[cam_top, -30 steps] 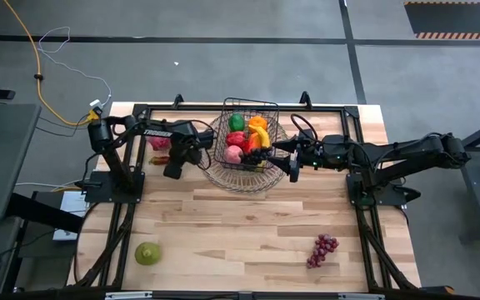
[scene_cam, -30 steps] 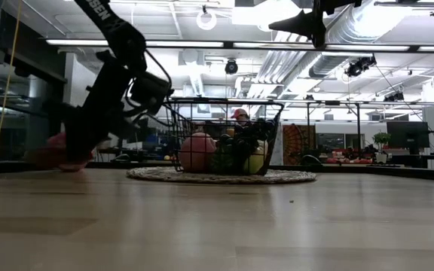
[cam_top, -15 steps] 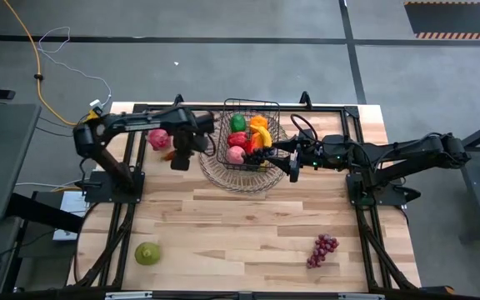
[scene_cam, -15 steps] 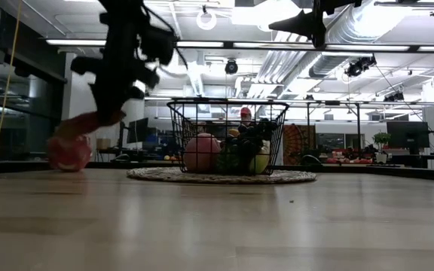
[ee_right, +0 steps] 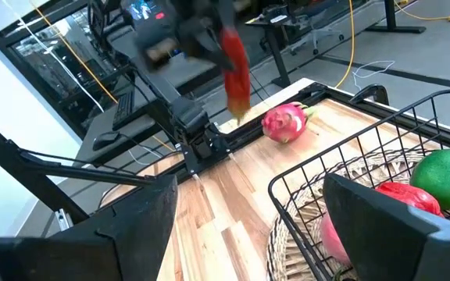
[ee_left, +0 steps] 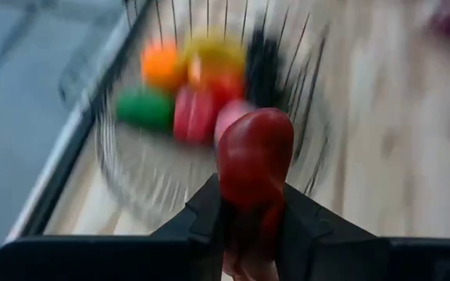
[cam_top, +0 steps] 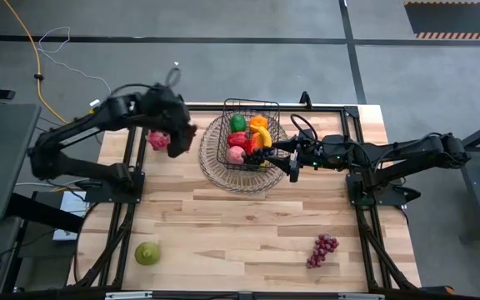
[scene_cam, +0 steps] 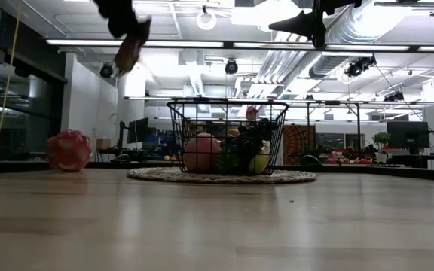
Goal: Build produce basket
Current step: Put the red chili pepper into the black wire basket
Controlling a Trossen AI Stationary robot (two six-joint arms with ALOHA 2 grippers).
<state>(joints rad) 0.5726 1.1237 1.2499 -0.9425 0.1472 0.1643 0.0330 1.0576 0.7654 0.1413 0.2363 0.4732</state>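
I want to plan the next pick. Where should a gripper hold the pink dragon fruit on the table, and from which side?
Probably grip the dragon fruit across its round pink body, coming straight down from above. It lies alone on the bare table, left of the basket, with free wood around it. Avoid the thin green leaf tips at one end; they would likely slip.

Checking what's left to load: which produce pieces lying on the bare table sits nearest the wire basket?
The pink dragon fruit, just off the dark wire basket on the left arm's side. The green fruit and purple grape bunch lie along the opposite table edge.

Wire basket holds mixed fruit; dragon fruit lies beside it.
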